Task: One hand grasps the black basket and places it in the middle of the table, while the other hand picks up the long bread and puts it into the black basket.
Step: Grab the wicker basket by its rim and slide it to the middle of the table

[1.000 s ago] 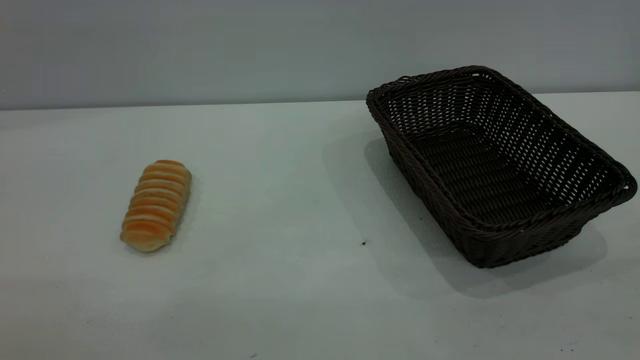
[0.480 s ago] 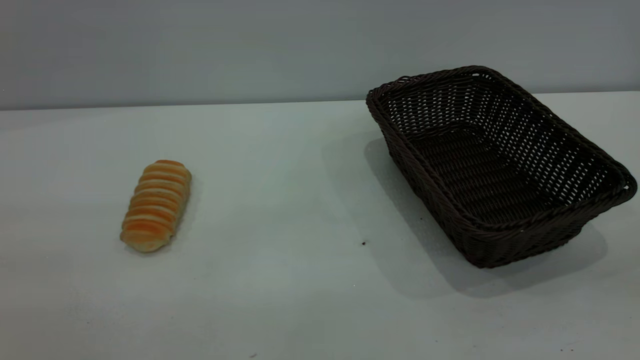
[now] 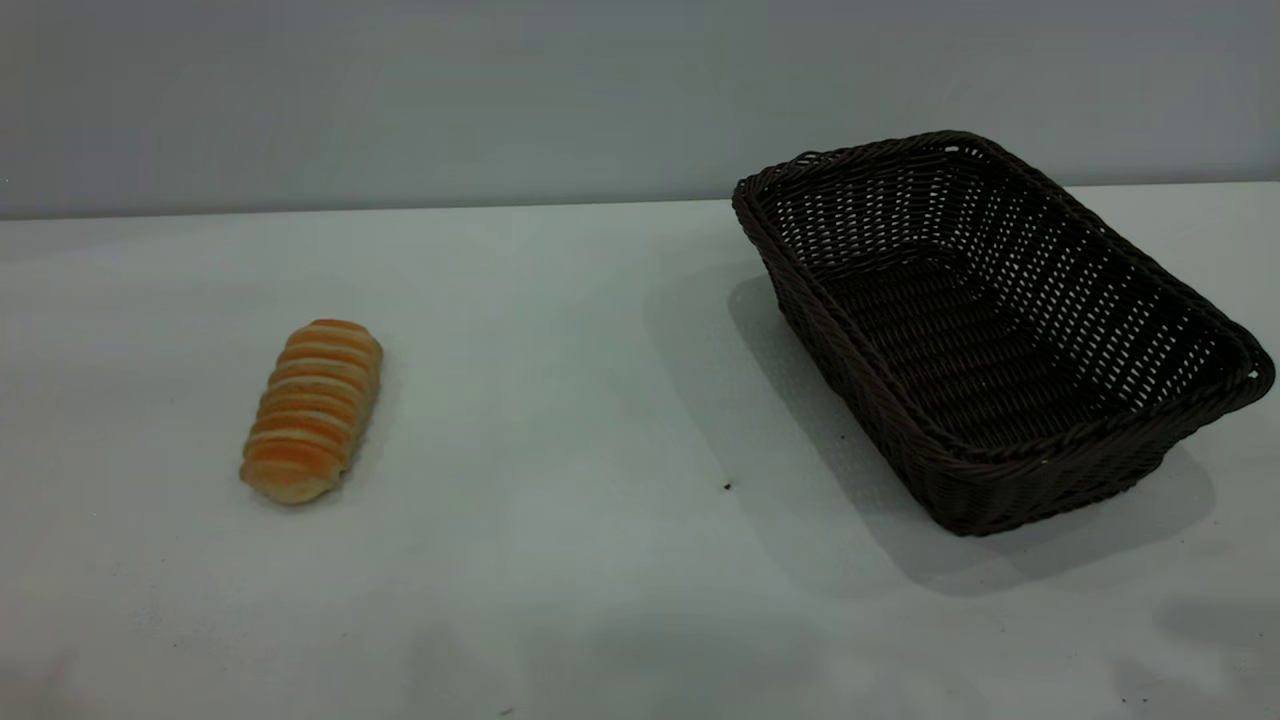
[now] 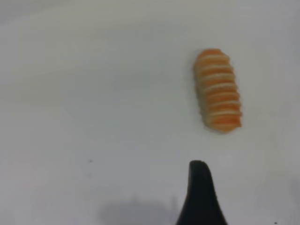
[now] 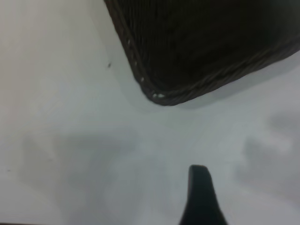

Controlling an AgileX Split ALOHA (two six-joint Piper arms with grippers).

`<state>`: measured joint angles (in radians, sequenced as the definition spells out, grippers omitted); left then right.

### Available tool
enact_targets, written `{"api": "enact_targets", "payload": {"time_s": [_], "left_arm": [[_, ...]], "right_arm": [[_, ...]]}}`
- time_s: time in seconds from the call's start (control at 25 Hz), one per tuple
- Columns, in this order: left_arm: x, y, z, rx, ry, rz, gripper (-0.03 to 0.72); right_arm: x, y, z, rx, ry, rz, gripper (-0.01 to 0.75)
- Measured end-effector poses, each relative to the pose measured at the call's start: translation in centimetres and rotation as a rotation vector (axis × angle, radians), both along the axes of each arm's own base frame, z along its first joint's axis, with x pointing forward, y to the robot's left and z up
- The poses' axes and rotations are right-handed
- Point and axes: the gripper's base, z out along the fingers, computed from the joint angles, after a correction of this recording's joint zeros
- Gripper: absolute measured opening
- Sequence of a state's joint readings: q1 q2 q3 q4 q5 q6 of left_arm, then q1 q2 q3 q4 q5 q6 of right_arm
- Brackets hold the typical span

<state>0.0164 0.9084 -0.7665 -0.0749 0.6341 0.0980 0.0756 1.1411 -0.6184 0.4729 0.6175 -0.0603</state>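
Note:
The long bread (image 3: pixel 312 410), a golden-orange roll with pale stripes, lies on the white table (image 3: pixel 560 400) at the left. It also shows in the left wrist view (image 4: pixel 218 90). The black basket (image 3: pixel 990 330), a woven wicker one, stands empty at the right, set at an angle. One corner of it shows in the right wrist view (image 5: pixel 197 51). Neither gripper shows in the exterior view. My left gripper (image 4: pixel 201 199) is only a dark tip above the table, short of the bread. My right gripper (image 5: pixel 200 197) is a dark tip above the table, short of the basket's corner.
A grey wall stands behind the table's far edge. A tiny dark speck (image 3: pixel 727 487) lies on the table between bread and basket. Faint shadows lie on the table's front strip (image 3: pixel 1190 640).
The bread and the basket have not moved. Faint shadows have appeared on the table's front strip, at the lower left and lower right of the exterior view.

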Motion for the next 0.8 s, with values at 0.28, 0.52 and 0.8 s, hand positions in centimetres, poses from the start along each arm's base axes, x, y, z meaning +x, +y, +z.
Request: {"api": "enact_targets", "payload": {"time_s": [0.28, 0.52, 0.8], "left_arm": [[1.0, -0.6, -0.6, -0.03, 0.021, -0.074, 0.569], [1.0, -0.7, -0.6, -0.021, 0.017, -0.091, 0.569], [1.0, -0.7, -0.6, -0.021, 0.017, -0.092, 0.569]], "right_arm": [[5.5, 1.0, -4.8, 0.135, 0.212, -0.125, 0.552], [8.0, 1.5, -9.1, 0.219, 0.335, -0.263, 0.552], [9.1, 1.4, -12.7, 0.267, 0.4, -0.429, 0.552]]}}
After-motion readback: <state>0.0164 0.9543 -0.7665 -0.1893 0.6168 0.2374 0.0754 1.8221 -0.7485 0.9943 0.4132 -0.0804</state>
